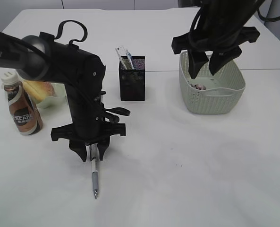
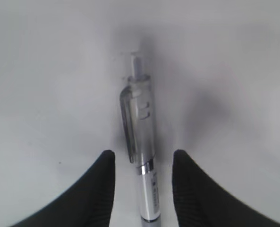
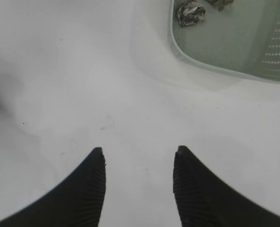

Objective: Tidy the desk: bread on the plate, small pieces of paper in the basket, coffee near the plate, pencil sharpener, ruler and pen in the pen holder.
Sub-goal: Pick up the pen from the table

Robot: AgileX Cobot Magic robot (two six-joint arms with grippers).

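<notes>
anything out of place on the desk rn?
Only the pen: it lies flat on the table, not in the pen holder. The left gripper is open, straddling it. Crumpled paper is in the basket; the coffee bottle stands upright. No spills or damage visible.

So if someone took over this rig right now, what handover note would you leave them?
Left gripper: open, straddling the pen, which lies flat on the table; no grasp yet.
Right gripper: open, empty, above the table in front of the basket.
Done: crumpled paper in the basket; bread looks to be on the plate, partly hidden; coffee bottle beside it; pen holder already holds items I can't identify.
Left: grasp the pen and put it in the holder.
</notes>
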